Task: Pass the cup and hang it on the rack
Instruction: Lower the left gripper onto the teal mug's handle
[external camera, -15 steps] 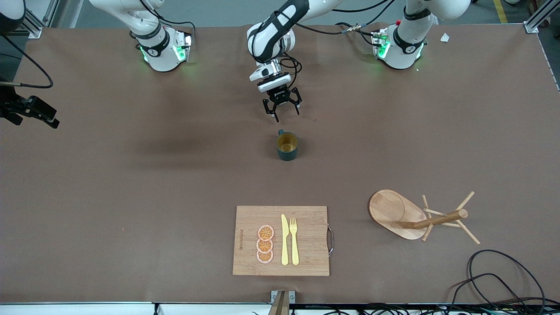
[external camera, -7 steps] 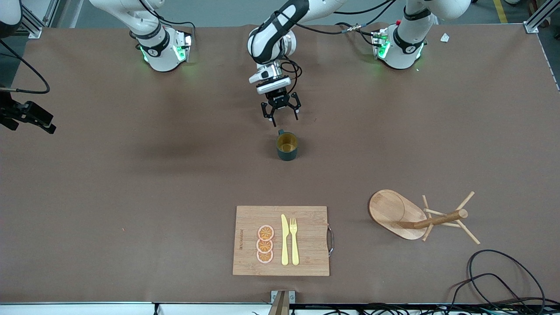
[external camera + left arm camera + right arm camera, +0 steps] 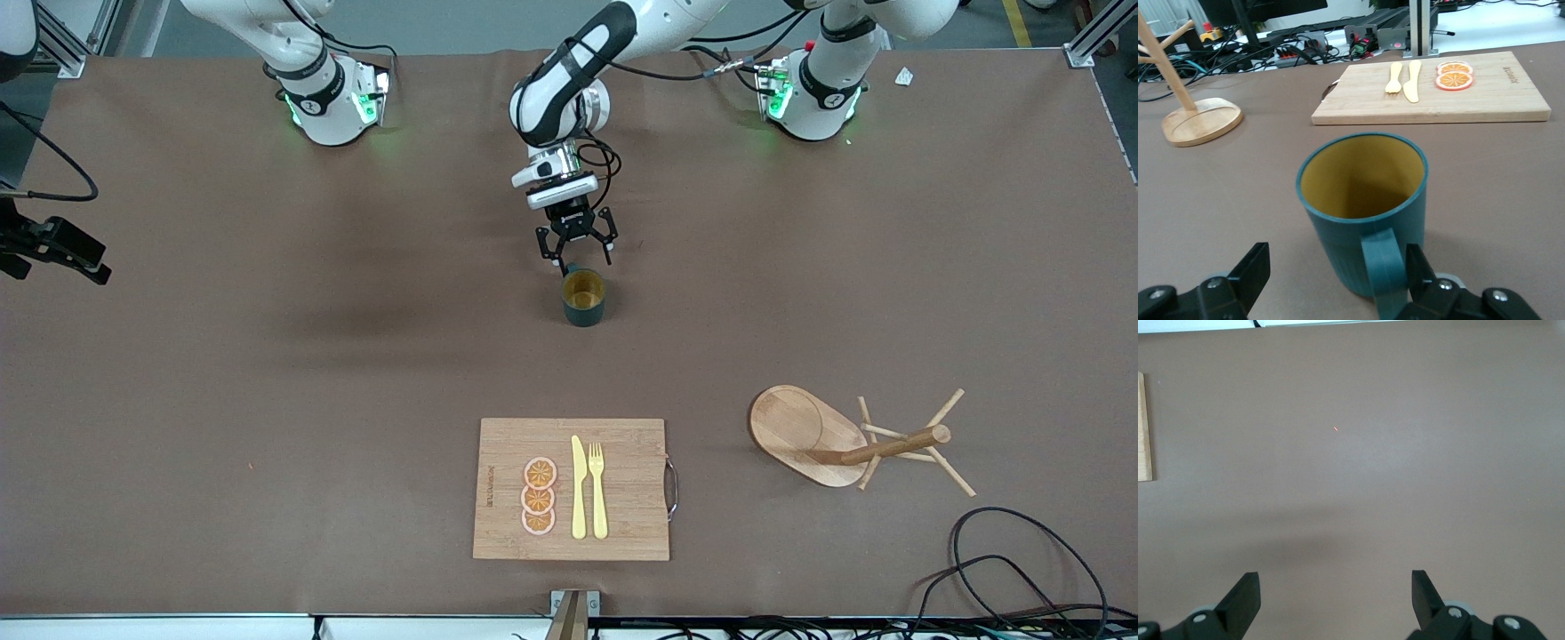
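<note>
Left end effector [image 3: 575,259] spread wide at the cup [image 3: 583,298] handle, gripping nothing.
Right end effector [image 3: 1336,600] waits wide open over bare tabletop [image 3: 267,373]; rack [image 3: 853,440] well apart.

A brown worktop [image 3: 267,373] carries a cup [image 3: 583,299] upright near its middle, a cutting board [image 3: 622,489] by the front-camera edge, and a wooden rack [image 3: 805,433] toward the left arm's end.

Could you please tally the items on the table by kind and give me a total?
Cup: 1
Rack: 1
Cutting board: 1
Knife: 1
Fork: 1
Orange slices: 3
Total: 8
</note>
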`<action>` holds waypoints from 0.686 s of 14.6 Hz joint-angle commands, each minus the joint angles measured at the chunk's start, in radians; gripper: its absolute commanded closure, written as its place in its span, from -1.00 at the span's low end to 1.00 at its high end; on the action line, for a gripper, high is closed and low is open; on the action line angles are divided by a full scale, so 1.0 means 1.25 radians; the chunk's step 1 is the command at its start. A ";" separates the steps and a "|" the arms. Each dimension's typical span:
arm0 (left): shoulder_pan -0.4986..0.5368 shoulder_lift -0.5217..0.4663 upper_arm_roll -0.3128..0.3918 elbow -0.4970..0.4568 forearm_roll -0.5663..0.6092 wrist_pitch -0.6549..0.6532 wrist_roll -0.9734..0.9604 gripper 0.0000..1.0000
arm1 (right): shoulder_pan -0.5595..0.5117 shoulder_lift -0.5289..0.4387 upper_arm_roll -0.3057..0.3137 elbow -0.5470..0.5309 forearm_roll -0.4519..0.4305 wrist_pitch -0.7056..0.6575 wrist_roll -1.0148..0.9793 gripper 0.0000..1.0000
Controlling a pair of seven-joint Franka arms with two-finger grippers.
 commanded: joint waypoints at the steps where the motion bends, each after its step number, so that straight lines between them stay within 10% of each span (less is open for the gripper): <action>1: 0.006 0.029 -0.001 0.004 0.062 0.013 -0.048 -0.70 | 0.000 0.010 -0.001 0.014 0.009 -0.049 -0.004 -1.00; 10: 0.007 0.049 -0.001 0.028 0.084 0.015 -0.061 0.26 | 0.010 -0.042 0.000 -0.101 0.009 -0.016 -0.001 -1.00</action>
